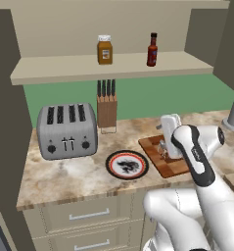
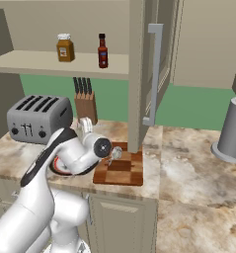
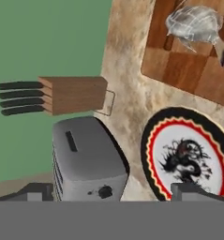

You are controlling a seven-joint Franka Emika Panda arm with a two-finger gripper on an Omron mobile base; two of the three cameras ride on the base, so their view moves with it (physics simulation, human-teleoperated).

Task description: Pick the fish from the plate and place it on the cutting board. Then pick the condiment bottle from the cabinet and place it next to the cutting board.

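Observation:
The small silvery fish [image 3: 193, 23] lies on the checkered wooden cutting board [image 3: 179, 70], apart from the black-rimmed plate [image 3: 148, 150], whose patterned centre carries nothing. My gripper [image 3: 114, 194] is open and holds nothing, its two tips set wide apart above the counter. In the left base view my white hand [image 1: 170, 132] hangs over the cutting board [image 1: 175, 166], to the right of the plate [image 1: 111, 164]. The dark red condiment bottle [image 1: 152, 50] stands upright on the shelf of the open cabinet [image 1: 64, 66], well above the hand. The right base view shows the bottle [image 2: 102, 51] and the fish [image 2: 114, 154].
A squat amber jar [image 1: 105, 50] stands left of the bottle on the shelf. A grey toaster [image 1: 67, 130] and a knife block [image 1: 107, 108] stand at the back left of the counter. An open cabinet door [image 2: 156, 74] hangs right of the board. A grey cylinder [image 2: 233, 131] stands far right.

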